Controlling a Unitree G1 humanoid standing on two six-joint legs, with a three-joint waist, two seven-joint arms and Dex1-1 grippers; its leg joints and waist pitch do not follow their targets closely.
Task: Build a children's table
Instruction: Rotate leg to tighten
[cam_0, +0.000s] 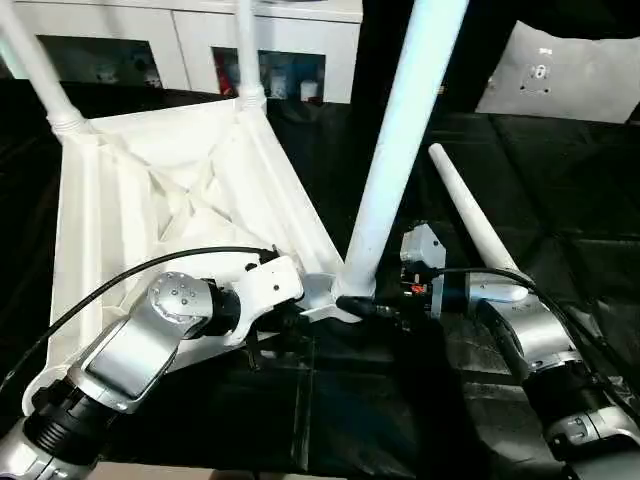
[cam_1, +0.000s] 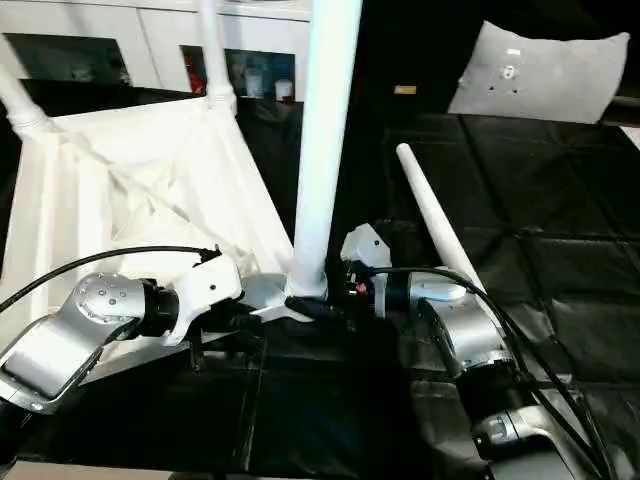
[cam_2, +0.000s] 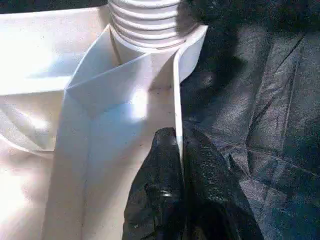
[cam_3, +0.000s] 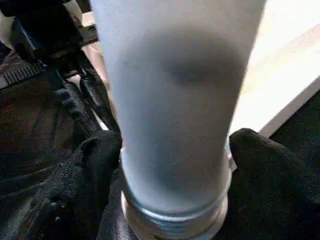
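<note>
- The tall leg (cam_0: 400, 150) is held upright between the right fingers (cam_3: 90, 165), low down by the corner socket (cam_2: 150, 30).
- The table top's rim (cam_2: 176, 100) is pinched by the left fingers (cam_2: 160, 190).

I work in a lab-type test space: black sheeting (cam_0: 560, 180) covers the work surface, a white cabinet (cam_0: 200, 40) with small items stands behind.

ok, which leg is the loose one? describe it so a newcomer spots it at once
Start at the upturned white table top on the black mat. To its right, beyond the upright leg that the right gripper clasps at the near corner socket, one leg lies flat on the mat. It alone is in no socket.
</note>
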